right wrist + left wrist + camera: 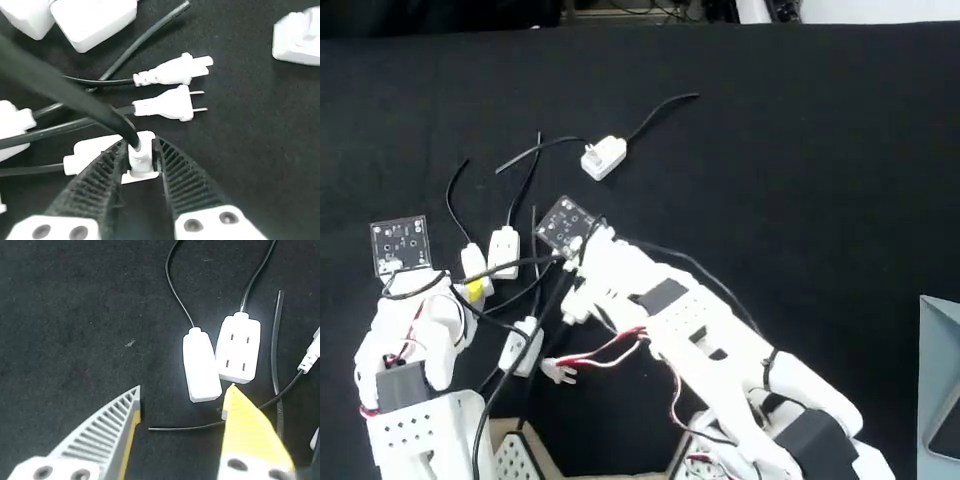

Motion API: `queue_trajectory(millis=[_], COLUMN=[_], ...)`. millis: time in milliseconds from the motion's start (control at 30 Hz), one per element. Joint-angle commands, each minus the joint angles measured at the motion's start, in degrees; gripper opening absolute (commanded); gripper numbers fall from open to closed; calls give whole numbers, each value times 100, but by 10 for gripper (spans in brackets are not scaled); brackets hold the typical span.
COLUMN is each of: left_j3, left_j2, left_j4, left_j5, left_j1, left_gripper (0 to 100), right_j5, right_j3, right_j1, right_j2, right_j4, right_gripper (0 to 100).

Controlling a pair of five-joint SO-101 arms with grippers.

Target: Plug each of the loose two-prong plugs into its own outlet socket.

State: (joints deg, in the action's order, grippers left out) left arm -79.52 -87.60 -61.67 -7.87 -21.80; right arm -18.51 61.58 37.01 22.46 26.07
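My right gripper (pixel 140 145) is shut on a white two-prong plug (pixel 140 159) with a thick black cable, low over the black table. Just beyond it lie two loose white plugs (pixel 172 70) (pixel 167 103), prongs pointing the same way. In the high view this gripper (pixel 576 268) has a circuit board on its wrist, near the cable tangle. My left gripper (pixel 182 400) is open, one grey finger (pixel 117 422) and one yellow finger (pixel 250 432), close to two white outlet blocks (pixel 201 365) (pixel 239 349); the second shows its slots. In the high view these blocks (pixel 472 262) (pixel 504 248) lie by the left gripper (pixel 470 290).
Another outlet block (pixel 603 157) lies farther back and one more (pixel 525 345) sits between the arms. Two circuit boards sit on the arms' wrists. Black cables (pixel 535 285) cross the middle. A grey object (pixel 942 380) is at the right edge.
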Motion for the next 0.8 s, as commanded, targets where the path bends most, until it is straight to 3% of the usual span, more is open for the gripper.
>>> queue_trajectory(millis=[0, 333, 767], left_j3=[31, 31, 31], left_j2=[-44, -44, -44], left_j4=[-44, -44, -18], left_j5=[62, 62, 62], left_j1=[-57, -57, -57], left_gripper=[267, 267, 267], right_j5=[378, 976, 1029], right_j3=[92, -277, -303], right_j1=[-387, -62, 176], right_j2=[-110, -101, -119], right_j4=[193, 985, 668], right_gripper=[12, 12, 12])
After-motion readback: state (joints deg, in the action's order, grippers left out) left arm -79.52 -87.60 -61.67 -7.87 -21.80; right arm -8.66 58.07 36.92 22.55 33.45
